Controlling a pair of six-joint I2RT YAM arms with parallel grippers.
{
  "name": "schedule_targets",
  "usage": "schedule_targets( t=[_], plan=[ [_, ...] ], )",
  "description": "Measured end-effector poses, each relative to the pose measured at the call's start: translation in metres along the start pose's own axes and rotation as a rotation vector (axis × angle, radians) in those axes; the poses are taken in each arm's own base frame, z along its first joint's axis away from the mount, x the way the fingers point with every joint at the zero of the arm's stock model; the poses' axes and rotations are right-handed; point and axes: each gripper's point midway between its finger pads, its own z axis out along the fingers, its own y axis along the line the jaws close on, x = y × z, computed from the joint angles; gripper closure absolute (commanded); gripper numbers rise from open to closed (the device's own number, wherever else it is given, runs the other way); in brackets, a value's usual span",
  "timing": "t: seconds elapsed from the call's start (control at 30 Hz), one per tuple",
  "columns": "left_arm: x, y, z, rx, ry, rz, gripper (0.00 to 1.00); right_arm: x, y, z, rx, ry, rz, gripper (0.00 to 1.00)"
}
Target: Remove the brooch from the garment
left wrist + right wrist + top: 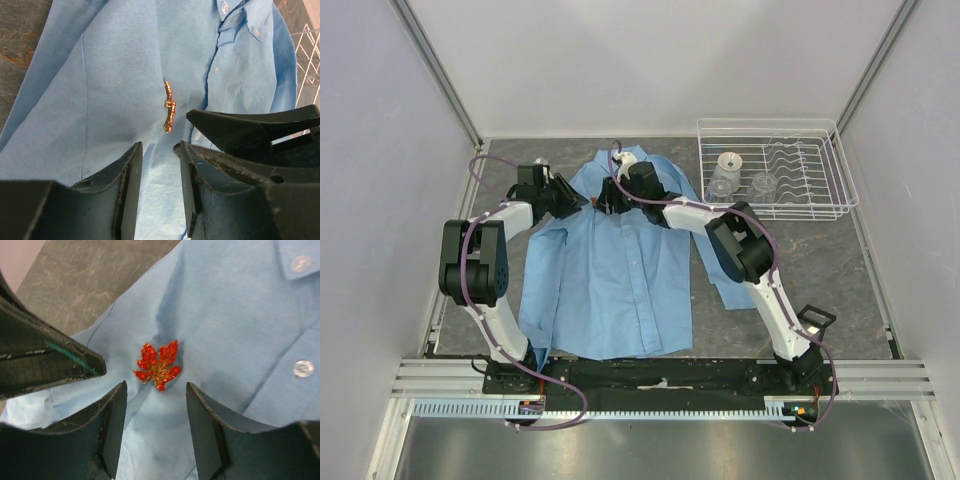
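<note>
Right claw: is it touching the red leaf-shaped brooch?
Apart. Right wrist view: light blue shirt shows between the right claw and the red leaf-shaped brooch.

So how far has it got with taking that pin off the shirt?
Approach looks done: both grippers hover over the light blue shirt. In hand: the right gripper is open, with the red leaf-shaped brooch ahead of it, untouched; the left gripper is open alongside. Remaining: gripping the brooch, still pinned, and pulling it free.
</note>
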Motion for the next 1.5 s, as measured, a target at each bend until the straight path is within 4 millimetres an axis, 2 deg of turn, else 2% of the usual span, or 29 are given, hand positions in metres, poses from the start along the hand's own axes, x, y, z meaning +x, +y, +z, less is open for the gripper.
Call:
schedule_targets(
  t=[0.13, 0.33, 0.4, 0.47, 0.67, 0.8, 0.97, 1.27, 1.5],
  plan=[
    [-0.003, -0.005, 0.0, 0.004, -0.004, 0.011, 0.66, -0.012, -0.012, -0.001, 0.063, -0.036, 0.047, 0.6],
    [-0.007, -0.037, 0.005, 0.045, -0.025, 0.077, 0.77, -0.002, -0.046, -0.015, 0.118, -0.035, 0.156, 0.64],
    [-0.009, -0.05, 0.011, 0.073, -0.021, 0.092, 0.77, -0.005, -0.049, -0.017, 0.112, -0.04, 0.172, 0.66],
    [-0.011, -0.055, 0.02, 0.086, -0.014, 0.097, 0.78, -0.008, -0.048, -0.016, 0.098, -0.05, 0.176, 0.67],
    [-0.006, -0.029, 0.04, 0.022, 0.025, 0.063, 0.82, -0.015, -0.029, -0.013, 0.028, -0.072, 0.191, 0.7],
    [-0.008, -0.009, 0.039, -0.029, 0.026, 0.034, 0.82, -0.018, -0.015, -0.011, -0.03, -0.082, 0.215, 0.69],
    [-0.009, 0.011, 0.036, -0.086, 0.027, 0.026, 0.82, -0.016, -0.008, 0.001, -0.089, -0.079, 0.255, 0.67],
    [-0.008, 0.021, 0.035, -0.124, 0.029, 0.033, 0.85, 0.009, -0.007, 0.024, -0.13, -0.029, 0.355, 0.61],
    [-0.001, 0.028, 0.033, -0.149, 0.056, 0.019, 0.87, 0.009, -0.004, 0.027, -0.135, -0.023, 0.447, 0.58]
  ],
)
